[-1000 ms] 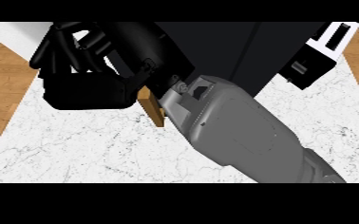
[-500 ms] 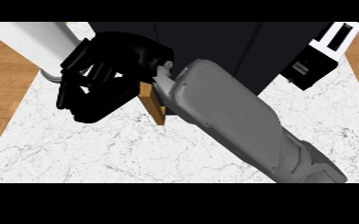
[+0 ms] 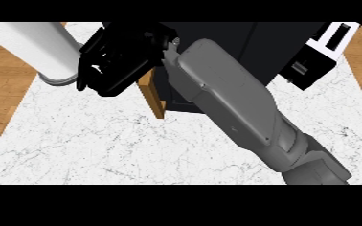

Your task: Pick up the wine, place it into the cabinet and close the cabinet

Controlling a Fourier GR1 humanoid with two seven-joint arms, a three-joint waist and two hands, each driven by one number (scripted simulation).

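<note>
Head view: no legible writing. One right hand (image 3: 117, 60), fingers curled, empty, beside one white cylinder (image 3: 42, 50) at far left; one dark cabinet (image 3: 212, 43); one wooden door edge (image 3: 152, 93).

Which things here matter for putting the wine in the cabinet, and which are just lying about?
For the job: dark cabinet, its wooden door, right hand. No wine bottle can be made out.
Lying about: white cylinder, white and black appliance.

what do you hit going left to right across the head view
white cylinder → black hand → wooden cabinet door edge → grey forearm → black and white appliance
</note>
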